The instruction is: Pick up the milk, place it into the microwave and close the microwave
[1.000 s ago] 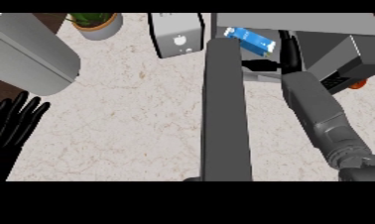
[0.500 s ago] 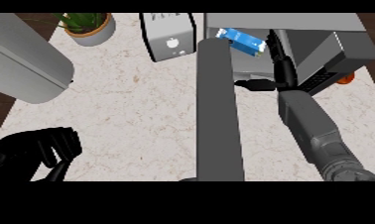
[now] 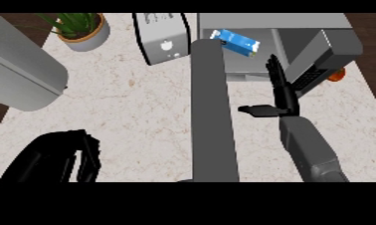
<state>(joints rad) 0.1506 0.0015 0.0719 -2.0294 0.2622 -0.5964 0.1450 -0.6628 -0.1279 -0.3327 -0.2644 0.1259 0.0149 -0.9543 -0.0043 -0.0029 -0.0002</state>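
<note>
Head view: milk inside, door next

Milk carton [image 3: 236, 42] lies tilted inside the microwave [image 3: 272, 22]. Right hand [image 3: 281, 94], fingers straight and spread, is just below it, nearer than the curled left hand [image 3: 62, 157], beside the microwave's open door [image 3: 321, 59].

The counter top [image 3: 140, 104] is being lit evenly and brightly, with no single source being shown. Only faint, soft shading is being cast under the plant pot [image 3: 86, 39] and beside the toaster [image 3: 163, 40]. The inside of the microwave [image 3: 294, 35] is being kept a little darker than its top. The black right hand [image 3: 283, 97] and left hand [image 3: 62, 159] are being rendered almost without surface detail. No glare is being produced. The grey cylinder [image 3: 26, 77] at the left edge is being stretched by perspective, and no blur is being seen
</note>
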